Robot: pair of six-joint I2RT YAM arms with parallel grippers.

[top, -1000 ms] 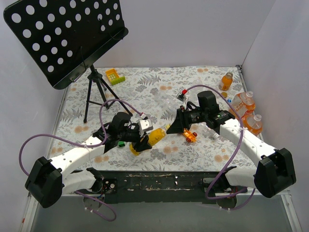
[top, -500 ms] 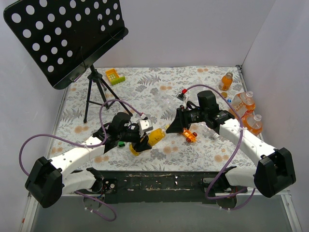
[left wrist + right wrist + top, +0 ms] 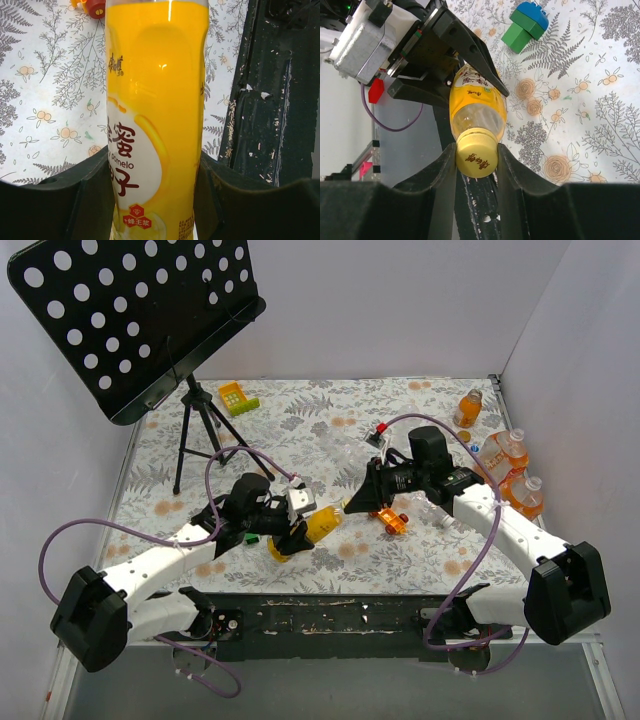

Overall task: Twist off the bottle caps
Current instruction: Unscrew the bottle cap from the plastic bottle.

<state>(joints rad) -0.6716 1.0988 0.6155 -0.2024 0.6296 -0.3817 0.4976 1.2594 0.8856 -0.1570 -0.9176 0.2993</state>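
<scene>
From above, the left gripper (image 3: 296,530) is clamped around the body of a yellow bottle (image 3: 322,522) held on its side above the floral table (image 3: 330,420), the neck pointing away from the fingers toward the right gripper (image 3: 356,503), which meets it end-on and hides the top. An orange toy car (image 3: 393,522) lies just beside the right gripper, on the side nearer that arm's base; orange drink bottles (image 3: 505,455) stand well apart beyond the arm's elbow at the table's edge, and a black music stand (image 3: 140,320) rises far off past the left gripper. In the left wrist view, both dark fingers press against the sides of the yellow bottle (image 3: 157,100), pinching it low on its printed label, the bottle running straight out from the gripper; the toy car (image 3: 90,6) shows at the far end, past the bottle's shoulder. In the right wrist view, the right gripper's two fingers are pressed together on the yellow cap (image 3: 476,159), one pad touching each side, the cap sitting on the bottle's neck right between the fingertips. Straight ahead of them the bottle (image 3: 477,102) runs back into the left gripper's black fingers, and a green-and-blue toy block (image 3: 525,25) lies on the cloth farther out, off to one side.
</scene>
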